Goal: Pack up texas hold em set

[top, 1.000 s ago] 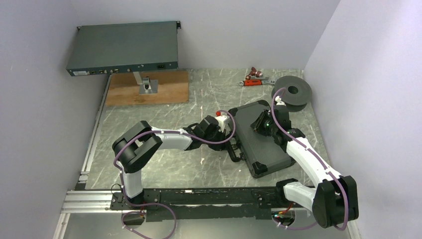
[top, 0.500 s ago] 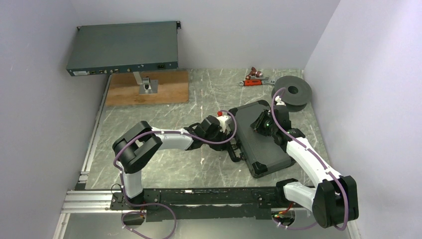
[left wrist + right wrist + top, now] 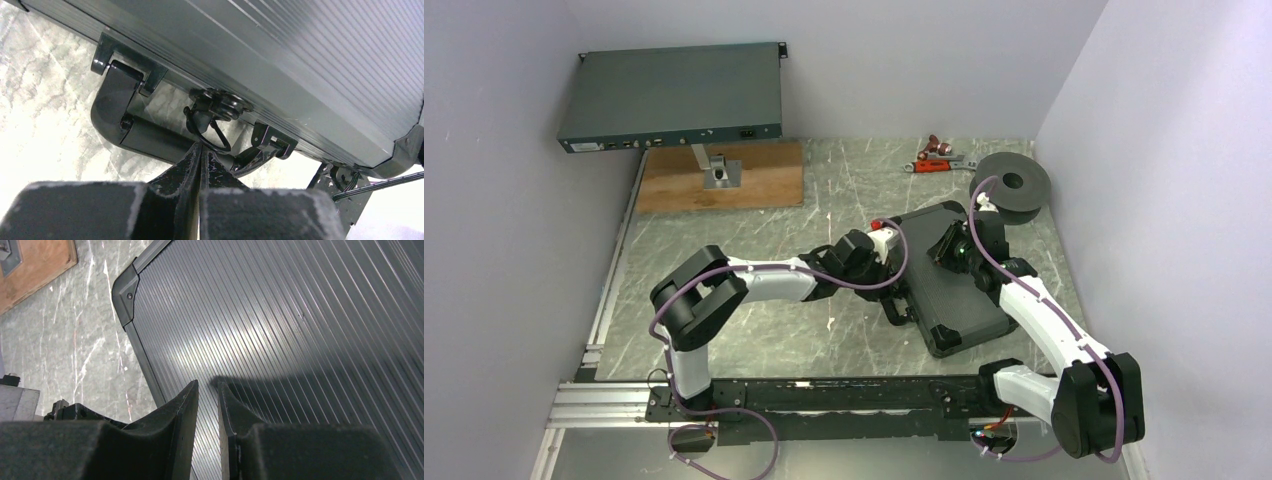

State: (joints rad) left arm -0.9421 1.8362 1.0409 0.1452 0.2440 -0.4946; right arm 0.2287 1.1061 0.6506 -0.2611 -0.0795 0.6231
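The black hard case point(image 3: 944, 290) lies closed on the table, its ribbed lid up and its handle point(image 3: 894, 310) on the left edge. My left gripper point(image 3: 892, 240) is shut, fingertips pressed together right below a latch with a wire ring point(image 3: 220, 102) on the case's handle side point(image 3: 130, 125); the tips point(image 3: 202, 150) hold nothing I can see. My right gripper point(image 3: 946, 248) rests tip-down on the ribbed lid point(image 3: 300, 330), its fingers point(image 3: 207, 385) nearly together with a thin empty gap. Card boxes, chips, discs and triangle are hidden.
A big black ring-shaped spool point(image 3: 1012, 182) sits just behind the case at the right wall. A red-handled tool point(image 3: 936, 158) lies at the back. A wooden board point(image 3: 719, 178) with a stand bears a grey rack unit point(image 3: 672, 98) at the back left.
My left gripper has moved right and slightly back, closer to the case's left edge. The right arm and the case have not moved.
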